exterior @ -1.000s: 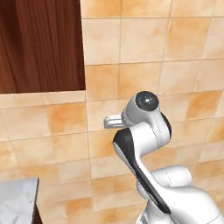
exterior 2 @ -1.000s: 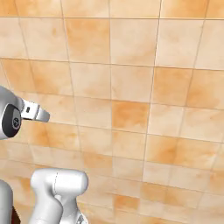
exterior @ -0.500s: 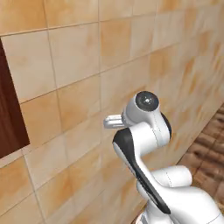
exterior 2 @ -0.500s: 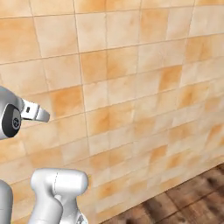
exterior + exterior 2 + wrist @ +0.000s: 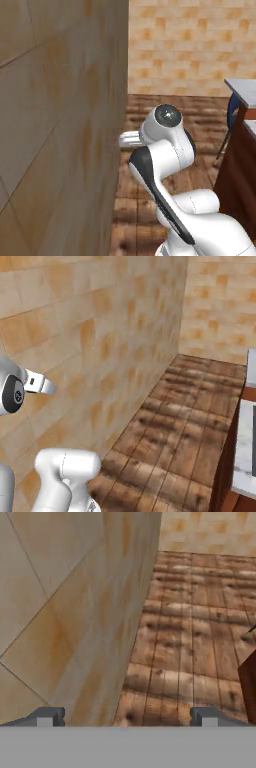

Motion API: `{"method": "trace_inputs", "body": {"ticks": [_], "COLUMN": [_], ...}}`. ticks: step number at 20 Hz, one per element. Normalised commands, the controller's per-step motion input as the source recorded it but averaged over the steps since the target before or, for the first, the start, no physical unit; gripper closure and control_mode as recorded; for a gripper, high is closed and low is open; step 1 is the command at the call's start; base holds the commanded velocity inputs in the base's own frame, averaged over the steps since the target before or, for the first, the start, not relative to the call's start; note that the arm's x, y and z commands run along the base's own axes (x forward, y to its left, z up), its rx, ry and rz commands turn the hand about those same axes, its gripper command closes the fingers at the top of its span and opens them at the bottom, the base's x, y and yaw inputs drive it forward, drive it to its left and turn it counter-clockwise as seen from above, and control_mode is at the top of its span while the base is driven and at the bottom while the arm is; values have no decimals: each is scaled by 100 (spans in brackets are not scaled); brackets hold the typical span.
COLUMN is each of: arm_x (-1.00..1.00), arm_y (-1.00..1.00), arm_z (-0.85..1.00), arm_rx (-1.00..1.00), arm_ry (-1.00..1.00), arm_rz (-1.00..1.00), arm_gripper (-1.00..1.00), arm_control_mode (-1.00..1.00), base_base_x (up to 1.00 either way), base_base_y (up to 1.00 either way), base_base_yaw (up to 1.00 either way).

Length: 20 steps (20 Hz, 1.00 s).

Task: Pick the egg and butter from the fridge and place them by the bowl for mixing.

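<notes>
Tiled wall (image 5: pixel 100 331) beside wooden floor (image 5: pixel 190 637), claw (image 5: pixel 125 716) spread wide, empty

Even, soft rendered light, moderately bright. Near wall (image 5: pixel 55 125) on the left blurred and dull; far wall (image 5: pixel 190 45) brighter. Floor (image 5: pixel 185 421) planks show dark banding. No glare.

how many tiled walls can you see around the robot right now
2. A near tiled wall runs close along the arm's left side, and a far tiled wall stands across the end of the wooden floor. Others may lie out of view.
</notes>
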Motion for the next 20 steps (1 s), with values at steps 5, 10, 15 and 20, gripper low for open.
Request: {"method": "trace_inputs", "body": {"ticks": [5, 10, 15, 20], "arm_x": [0, 0, 0, 0], "arm_y": [0, 0, 0, 0], "arm_z": [0, 0, 0, 0], "arm_rx": [0, 0, 0, 0], "arm_ry": [0, 0, 0, 0], "arm_rz": [0, 0, 0, 0], "arm_gripper": [-100, -100, -100, -100], "arm_control_mode": [100, 100, 100, 100], "base_base_x": [73, 100, 100, 100], "base_base_y": [0, -3, -5, 0], "base_base_yaw": [-66, -35, -30, -31]}}
